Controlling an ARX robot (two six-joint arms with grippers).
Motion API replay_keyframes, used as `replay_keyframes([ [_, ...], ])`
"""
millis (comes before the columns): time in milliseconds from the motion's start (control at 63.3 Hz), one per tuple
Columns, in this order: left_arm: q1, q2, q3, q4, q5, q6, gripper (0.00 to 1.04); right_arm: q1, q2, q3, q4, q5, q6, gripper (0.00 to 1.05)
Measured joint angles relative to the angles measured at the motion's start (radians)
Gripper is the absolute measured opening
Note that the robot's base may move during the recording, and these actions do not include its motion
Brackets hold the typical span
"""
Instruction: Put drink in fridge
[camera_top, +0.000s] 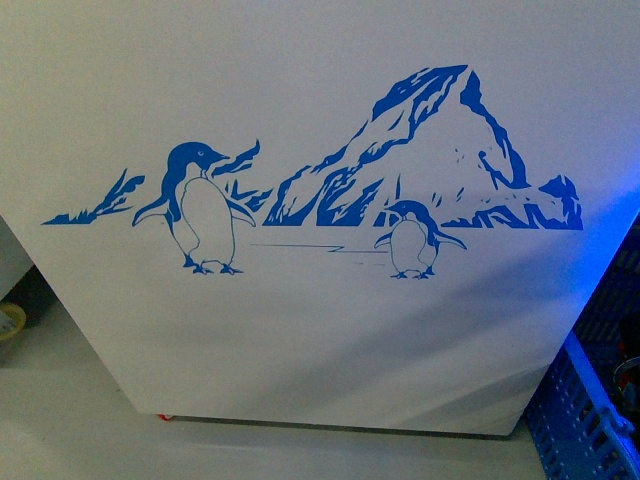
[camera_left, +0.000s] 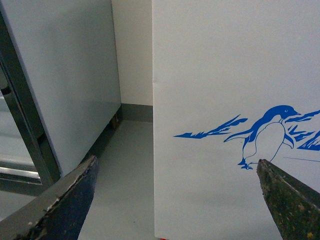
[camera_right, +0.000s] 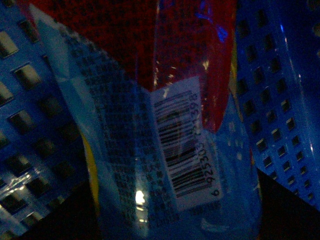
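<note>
The fridge (camera_top: 330, 330) fills the front view as a white wall with a blue penguin-and-mountain decal; its lid and baskets are out of view. It also shows in the left wrist view (camera_left: 220, 65). My left gripper (camera_left: 180, 200) is open and empty, its dark fingertips (camera_left: 75, 200) spread in front of the fridge's near corner. The drink (camera_right: 165, 150) fills the right wrist view: a red and blue label with a white barcode, close up and dim. My right gripper is open around the drink; its fingers show dark in the lower corners. Neither arm shows in the front view.
A blue perforated plastic crate (camera_top: 590, 400) stands at the fridge's lower right and surrounds the drink in the right wrist view (camera_right: 280, 100). A tall grey upright cooler (camera_left: 65, 90) stands left of the fridge, with a gap of grey floor (camera_left: 125, 170) between them.
</note>
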Motion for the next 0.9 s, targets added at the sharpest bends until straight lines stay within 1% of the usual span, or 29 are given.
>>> replay_keyframes([
  [16,0.000,0.000,0.000,0.000,0.000,0.000,0.97,0.000,-0.008,-0.012,0.007,-0.006,-0.006,0.67],
  [158,0.000,0.000,0.000,0.000,0.000,0.000,0.97,0.002,-0.072,-0.108,0.057,-0.054,-0.031,0.53],
  [269,0.000,0.000,0.000,0.000,0.000,0.000,0.97,0.008,-0.134,-0.193,0.098,-0.072,-0.059,0.48],
  [379,0.000,0.000,0.000,0.000,0.000,0.000,0.97,0.019,-0.220,-0.298,0.161,-0.074,-0.103,0.45],
  [458,0.000,0.000,0.000,0.000,0.000,0.000,0.97,0.037,-0.371,-0.450,0.262,-0.075,-0.164,0.43],
  [632,0.000,0.000,0.000,0.000,0.000,0.000,0.97,0.062,-0.639,-0.682,0.378,-0.072,-0.238,0.42],
  [806,0.000,0.000,0.000,0.000,0.000,0.000,0.97,0.063,-0.943,-0.886,0.378,-0.112,-0.256,0.42],
  [900,0.000,0.000,0.000,0.000,0.000,0.000,0.97,0.049,-1.140,-0.984,0.332,-0.137,-0.256,0.42],
])
